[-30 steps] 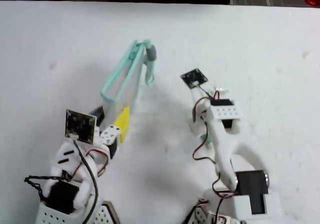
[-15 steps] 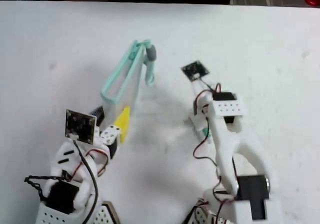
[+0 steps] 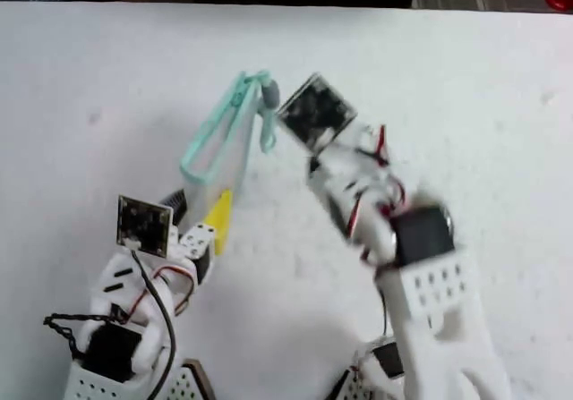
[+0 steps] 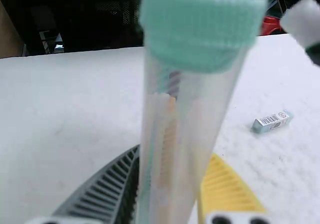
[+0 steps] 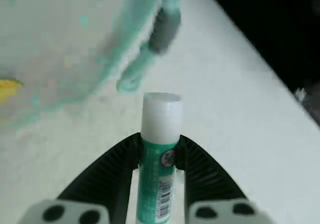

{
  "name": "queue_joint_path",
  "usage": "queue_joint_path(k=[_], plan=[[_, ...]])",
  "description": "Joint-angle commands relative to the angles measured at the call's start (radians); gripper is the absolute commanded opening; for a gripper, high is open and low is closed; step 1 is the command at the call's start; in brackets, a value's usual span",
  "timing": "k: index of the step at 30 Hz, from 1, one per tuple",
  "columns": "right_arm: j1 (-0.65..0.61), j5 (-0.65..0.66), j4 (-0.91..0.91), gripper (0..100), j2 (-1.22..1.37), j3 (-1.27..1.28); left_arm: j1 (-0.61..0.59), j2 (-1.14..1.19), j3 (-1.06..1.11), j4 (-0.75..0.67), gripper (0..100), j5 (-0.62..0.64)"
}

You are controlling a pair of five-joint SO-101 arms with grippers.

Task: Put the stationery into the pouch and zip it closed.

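High view: pouch (image 3: 218, 145) sits at 10 o'clock from table (image 3: 448, 78) centre, pointing 1 o'clock, near end clamped in left gripper (image 3: 213, 214). Right gripper (image 5: 159, 143) clenched on glue stick (image 5: 161, 116), at 4 o'clock off pouch's far end. Eraser (image 4: 271, 122) lies loose on table.

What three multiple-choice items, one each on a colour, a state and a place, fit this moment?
1. What colour is the trim of the pouch? A red; B teal; C black.
2. How is the left gripper? A open; B shut on nothing; C shut on the pouch.
3. Where is the glue stick? A in the right gripper; B inside the pouch; C in the left gripper.
Key: B, teal edging runs round the clear body; C, the left wrist view shows the pouch clamped in it; A, the right wrist view shows the stick clamped in it.
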Motion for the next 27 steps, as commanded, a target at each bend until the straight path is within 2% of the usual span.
queue_joint_path(k=[1,8,12,19,27], plan=[[-0.125,0.015,-0.133,1.7,-0.117,-0.052,0.012,0.007,-0.002,0.012,17,0.005],[-0.318,0.015,-0.410,1.7,-0.219,-0.051,0.012,0.007,-0.005,0.026,17,0.005],[-0.398,-0.014,-0.516,1.7,-0.211,-0.048,0.012,0.007,-0.031,0.074,25,0.008],[-0.360,-0.293,-0.564,1.7,-0.097,-0.048,0.008,0.007,-0.038,0.078,24,0.005],[-0.329,-0.361,-0.550,1.7,-0.010,-0.021,-0.042,0.007,-0.038,0.060,24,0.011]])
